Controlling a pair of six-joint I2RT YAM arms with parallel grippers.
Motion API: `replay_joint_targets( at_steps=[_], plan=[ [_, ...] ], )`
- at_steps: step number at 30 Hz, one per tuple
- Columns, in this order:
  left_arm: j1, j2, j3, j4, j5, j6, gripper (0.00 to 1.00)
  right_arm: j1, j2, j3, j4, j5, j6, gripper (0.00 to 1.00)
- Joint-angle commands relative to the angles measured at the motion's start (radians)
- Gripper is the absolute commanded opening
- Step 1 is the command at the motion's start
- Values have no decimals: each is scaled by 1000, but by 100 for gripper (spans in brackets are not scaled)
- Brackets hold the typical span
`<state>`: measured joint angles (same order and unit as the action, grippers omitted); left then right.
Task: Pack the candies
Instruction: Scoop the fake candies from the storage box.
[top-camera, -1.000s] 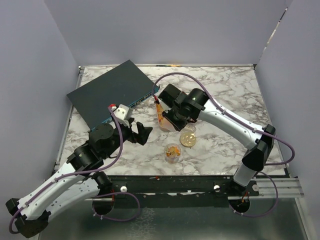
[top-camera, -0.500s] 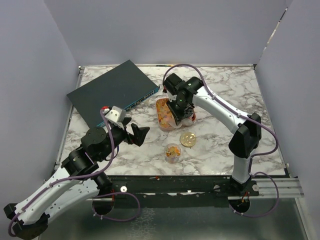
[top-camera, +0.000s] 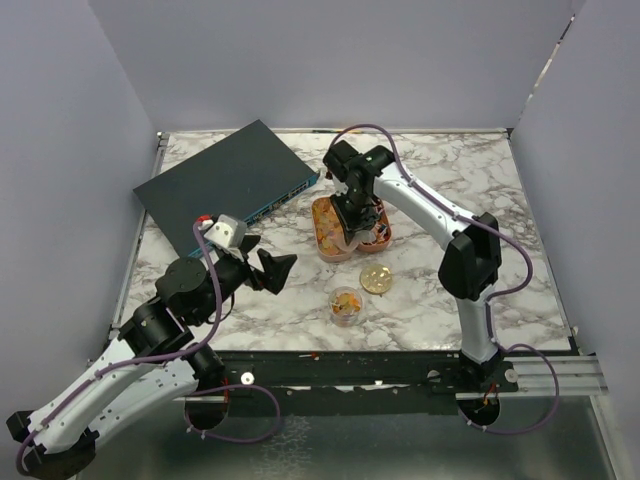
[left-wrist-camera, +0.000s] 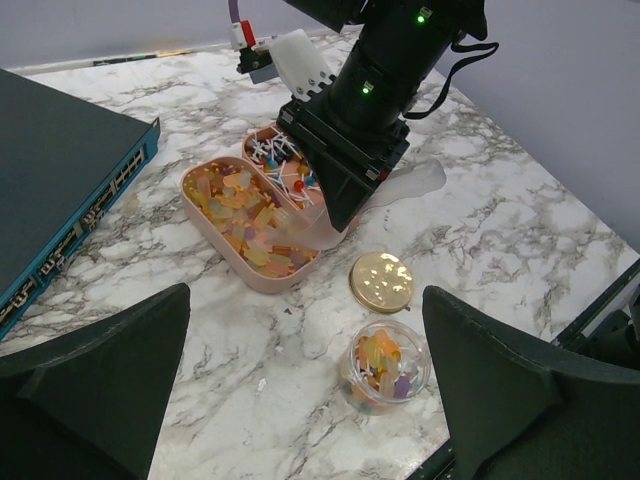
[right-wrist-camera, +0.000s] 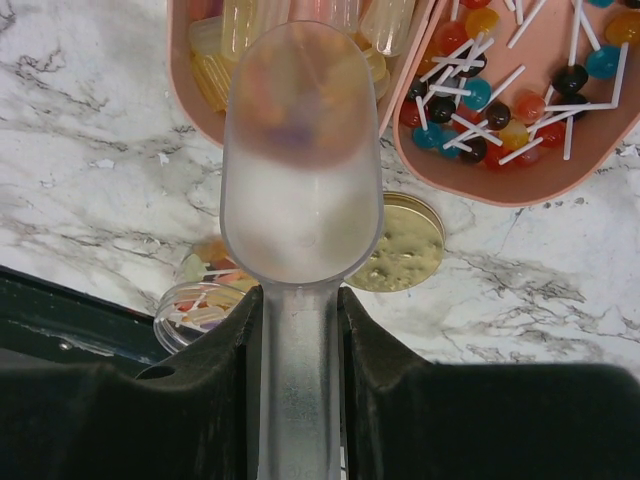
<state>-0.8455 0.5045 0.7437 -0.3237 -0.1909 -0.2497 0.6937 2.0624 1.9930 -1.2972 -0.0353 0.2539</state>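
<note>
The candies (left-wrist-camera: 247, 222) lie mostly in two peach trays (left-wrist-camera: 262, 281) near the middle of the counter. A few are in the small clear jar (left-wrist-camera: 385, 365) by the near edge, with its gold lid (left-wrist-camera: 381, 282) just beside it. The right gripper (right-wrist-camera: 300, 330) pinches the handle of a translucent scoop (right-wrist-camera: 300, 150), whose lip dips at the orange-yellow tray, so I'd say it's scooping. Next comes a level carry to the jar's wide mouth. The left gripper (left-wrist-camera: 305, 300) hangs spread wide, well apart, holding nothing

White-shelled arms (top-camera: 120, 385), black joints, purple cables (top-camera: 362, 127).
</note>
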Motion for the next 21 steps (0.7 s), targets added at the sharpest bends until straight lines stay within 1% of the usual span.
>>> replay_joint_targets(
  at_steps=[1, 8, 21],
  plan=[
    [4, -14, -10, -2, 21, 5, 99, -5, 47, 31, -37, -46, 15, 0],
    [4, -18, -10, -3, 20, 8, 99, -8, 87, 29, -31, -57, 11, 0],
    [3, -12, -10, -6, -2, 17, 99, -23, 211, 140, -14, -65, 7, 0]
  ],
)
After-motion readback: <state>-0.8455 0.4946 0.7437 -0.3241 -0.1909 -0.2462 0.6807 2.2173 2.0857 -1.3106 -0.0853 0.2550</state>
